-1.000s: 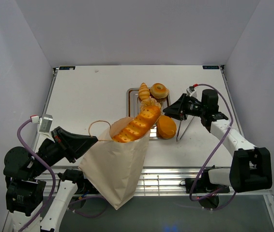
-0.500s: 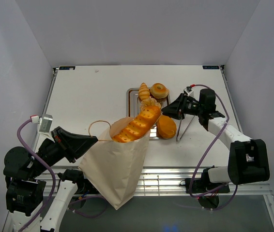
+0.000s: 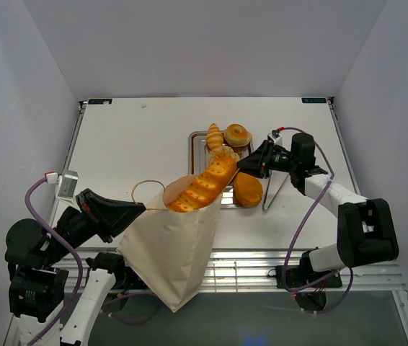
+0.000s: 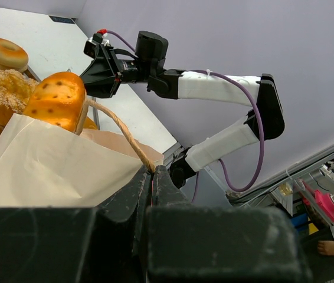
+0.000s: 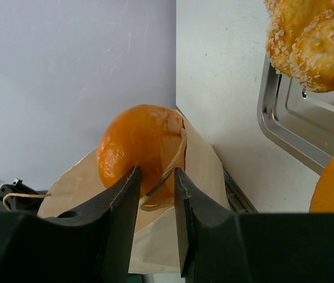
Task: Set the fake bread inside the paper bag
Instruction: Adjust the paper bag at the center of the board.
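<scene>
My left gripper [image 4: 151, 170] is shut on a cord handle of the pale tan paper bag [image 3: 175, 249] and holds the bag up at the table's near edge. A long golden loaf [image 3: 205, 184] of fake bread pokes out of the bag's mouth toward the tray. My right gripper [image 3: 241, 164] hovers just right of the loaf's far end. In the right wrist view, its jaws [image 5: 155, 171] stand narrowly open. The bag's other cord loop [image 5: 170, 171] shows in the gap between them, in front of the loaf end [image 5: 134, 144]. Whether the fingers touch the cord I cannot tell.
A silver tray [image 3: 198, 144] sits mid-table with a croissant [image 3: 214, 135], a bagel [image 3: 238, 134] and a sugared piece [image 3: 223, 153]. A round roll [image 3: 248, 189] rests at its near right corner. Walls enclose the table on three sides.
My right gripper has moved left toward the loaf's far end and its jaws have narrowed. The left arm, bag and loaf have stayed still.
</scene>
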